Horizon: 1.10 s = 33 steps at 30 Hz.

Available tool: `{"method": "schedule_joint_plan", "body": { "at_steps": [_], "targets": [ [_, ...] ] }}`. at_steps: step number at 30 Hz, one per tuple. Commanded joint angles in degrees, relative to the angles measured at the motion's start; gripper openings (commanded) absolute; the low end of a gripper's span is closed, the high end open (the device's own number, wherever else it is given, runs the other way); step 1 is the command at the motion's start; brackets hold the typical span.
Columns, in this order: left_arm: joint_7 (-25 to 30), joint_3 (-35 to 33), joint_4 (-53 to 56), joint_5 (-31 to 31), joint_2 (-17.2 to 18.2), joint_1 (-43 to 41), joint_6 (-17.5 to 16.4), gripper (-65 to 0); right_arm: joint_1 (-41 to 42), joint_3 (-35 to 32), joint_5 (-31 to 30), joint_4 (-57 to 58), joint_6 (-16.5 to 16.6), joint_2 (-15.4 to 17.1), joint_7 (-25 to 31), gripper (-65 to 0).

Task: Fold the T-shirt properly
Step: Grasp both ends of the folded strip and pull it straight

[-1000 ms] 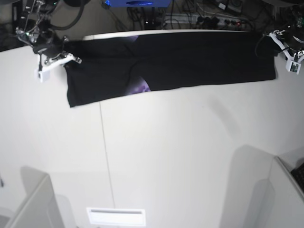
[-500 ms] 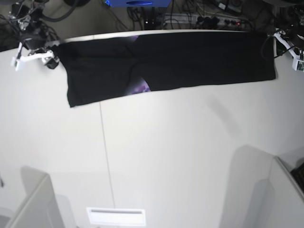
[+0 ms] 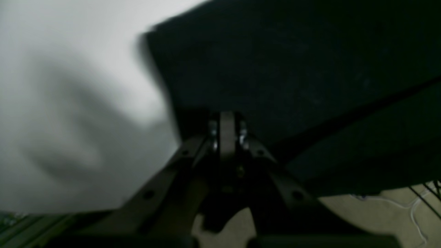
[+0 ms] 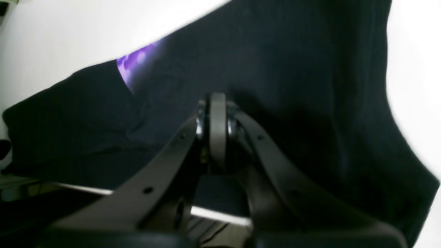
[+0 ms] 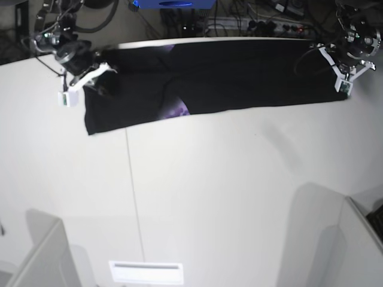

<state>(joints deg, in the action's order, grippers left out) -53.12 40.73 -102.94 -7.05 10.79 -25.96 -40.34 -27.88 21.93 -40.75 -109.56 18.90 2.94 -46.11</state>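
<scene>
The black T-shirt lies as a long folded strip across the far part of the white table. A bit of its purple print shows at the near edge. My right gripper sits at the strip's far left corner. In the right wrist view its jaws are pressed together on the T-shirt, well away from the print. My left gripper is at the strip's right end. In the blurred left wrist view it is shut on the edge of the T-shirt.
A thin seam runs down the table. Cables and a power strip lie just behind the far edge. Grey panels stand at the near left and near right. A white slotted plate sits at the front edge.
Both arms, which had swung outward off the shirt's ends, have come back in onto them. Both grippers have closed. The shirt lies much as before.
</scene>
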Motion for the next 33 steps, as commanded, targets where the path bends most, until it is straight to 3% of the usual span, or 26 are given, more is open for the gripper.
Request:
{"method": "schedule_joint_plan", "body": {
  "at_steps": [1, 6, 17, 19, 24, 33],
  "targets": [
    [0.5, 0.4, 1.0, 0.8, 0.9, 0.8, 0.3, -65.0, 0.6, 0.2, 0.8, 0.0, -0.2, 0.4, 0.9, -65.0],
    [0.6, 0.5, 8.1, 1.1, 1.3, 3.9, 0.3, -65.0, 2.3, 0.4, 6.1, 3.4, -0.7, 0.1, 0.9, -65.0],
    [0.2, -3.9, 8.9, 1.5, 1.0, 9.5, 0.3, -65.0, 12.6, 0.7, 6.2, 20.4, -0.8, 2.6, 1.1, -65.0],
    [0.4, -5.3, 8.9, 1.1, 1.0, 9.7, 2.3, -65.0, 14.4, 0.7, 6.2, 21.5, -0.8, 2.7, 1.1, -65.0],
    [0.2, -6.7, 8.9, 1.1, 1.0, 12.0, 3.4, -65.0, 17.5, 2.5, 6.2, 21.3, -5.8, 4.3, 1.0, -65.0],
    [0.2, -3.3, 3.5, 0.9, 0.9, 12.9, 3.1, -65.0, 17.5, 2.2, 5.7, 13.8, -6.0, 3.7, 0.9, -65.0]
  ]
}}
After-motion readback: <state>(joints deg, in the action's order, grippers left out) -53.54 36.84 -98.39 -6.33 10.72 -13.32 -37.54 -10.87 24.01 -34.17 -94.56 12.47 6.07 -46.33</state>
